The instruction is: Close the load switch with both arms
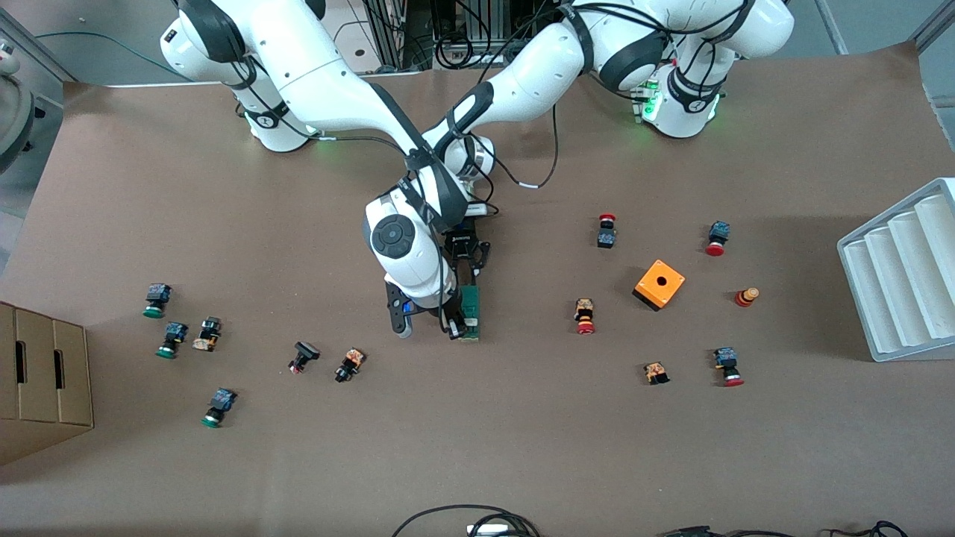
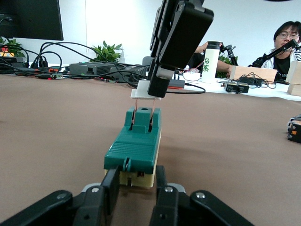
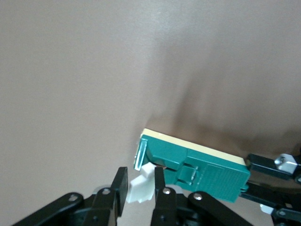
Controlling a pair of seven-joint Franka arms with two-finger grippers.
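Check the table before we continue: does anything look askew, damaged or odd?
Nothing looks damaged or spilled. The load switch lies flat, its white handle raised, gripped by the right gripper; the left gripper clamps its other end. Several push buttons lie tipped over.

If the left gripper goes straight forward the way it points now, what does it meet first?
The left gripper already clamps the load switch at one end. Straight on, along the switch, it would probably meet the right gripper, shut on the raised white handle.
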